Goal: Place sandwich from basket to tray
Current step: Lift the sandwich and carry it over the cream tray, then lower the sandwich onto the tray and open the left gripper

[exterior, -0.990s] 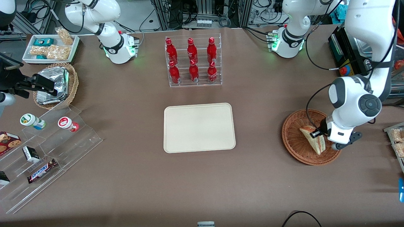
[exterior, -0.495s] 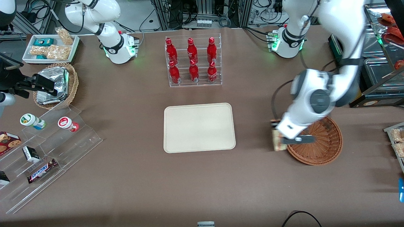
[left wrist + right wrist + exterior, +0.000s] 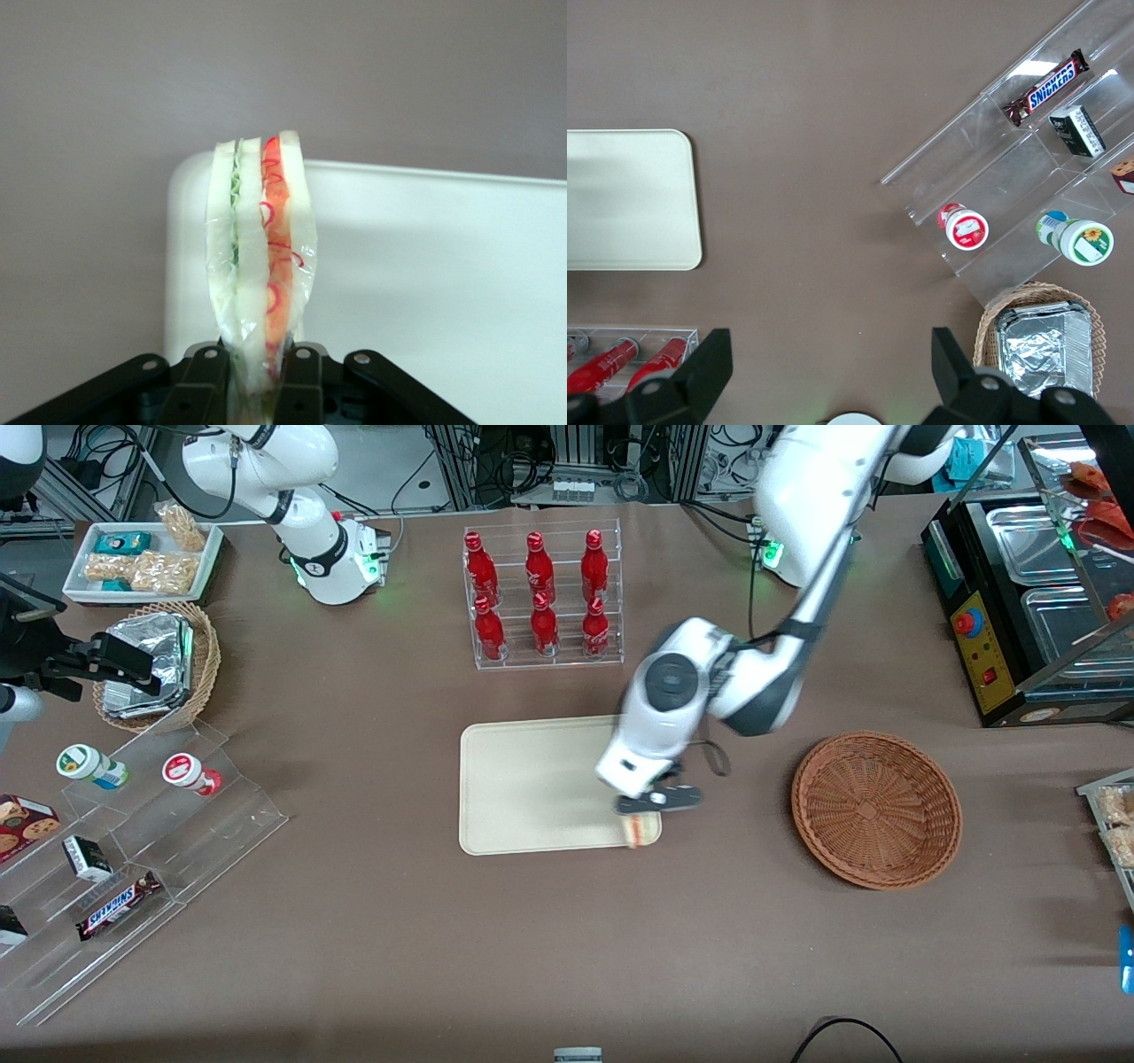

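Sandwich (image 3: 640,830) is being held clamped by gripper (image 3: 645,815) over tray (image 3: 532,788) corner now; basket (image 3: 875,809) is left w/o it.

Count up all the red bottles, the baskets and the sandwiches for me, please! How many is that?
Red bottles, in the clear rack: 6
Baskets: 2, the empty reddish-brown basket and the tan basket with foil packets
Sandwich: 1, held by the gripper over the tray corner nearest the reddish-brown basket
Total: 9
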{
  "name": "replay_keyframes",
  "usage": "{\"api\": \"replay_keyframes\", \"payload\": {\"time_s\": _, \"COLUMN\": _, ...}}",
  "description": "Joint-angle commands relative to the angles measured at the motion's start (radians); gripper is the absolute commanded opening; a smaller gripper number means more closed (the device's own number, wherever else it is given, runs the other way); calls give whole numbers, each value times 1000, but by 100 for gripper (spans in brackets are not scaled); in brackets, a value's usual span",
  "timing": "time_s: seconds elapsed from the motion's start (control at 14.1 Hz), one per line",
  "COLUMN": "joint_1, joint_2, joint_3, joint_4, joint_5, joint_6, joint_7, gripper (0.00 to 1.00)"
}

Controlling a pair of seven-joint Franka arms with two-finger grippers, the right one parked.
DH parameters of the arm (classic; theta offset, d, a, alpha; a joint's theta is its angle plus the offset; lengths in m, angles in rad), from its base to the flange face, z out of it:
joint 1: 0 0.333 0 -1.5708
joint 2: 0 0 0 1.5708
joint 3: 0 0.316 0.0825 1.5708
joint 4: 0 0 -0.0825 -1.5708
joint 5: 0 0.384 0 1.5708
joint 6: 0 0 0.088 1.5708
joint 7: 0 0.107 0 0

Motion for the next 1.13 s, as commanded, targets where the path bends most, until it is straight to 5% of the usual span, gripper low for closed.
{"api": "replay_keyframes", "payload": {"time_s": 0.0, "joint_1": -76, "joint_2": 119, "joint_3": 18, "joint_4": 152, "joint_5": -2, "joint_6": -8, "joint_7": -72, "gripper": 1}}
{"api": "replay_keyframes", "payload": {"time_s": 0.78, "joint_1": -160, "joint_2": 164, "joint_3": 15, "joint_4": 120, "joint_5": -5, "joint_6": 90, "joint_7": -85, "gripper": 6}}
{"api": "replay_keyframes", "payload": {"time_s": 0.85, "joint_1": -162, "joint_2": 167, "joint_3": 15, "joint_4": 120, "joint_5": -7, "joint_6": 91, "joint_7": -85, "gripper": 20}}
{"api": "replay_keyframes", "payload": {"time_s": 0.92, "joint_1": -160, "joint_2": 167, "joint_3": 15, "joint_4": 121, "joint_5": -11, "joint_6": 91, "joint_7": -88, "gripper": 86}}
{"api": "replay_keyframes", "payload": {"time_s": 0.99, "joint_1": -160, "joint_2": 162, "joint_3": 15, "joint_4": 121, "joint_5": -26, "joint_6": 90, "joint_7": -89, "gripper": 100}}
{"api": "replay_keyframes", "payload": {"time_s": 1.06, "joint_1": -159, "joint_2": 155, "joint_3": 15, "joint_4": 130, "joint_5": -39, "joint_6": 88, "joint_7": -80, "gripper": 100}}
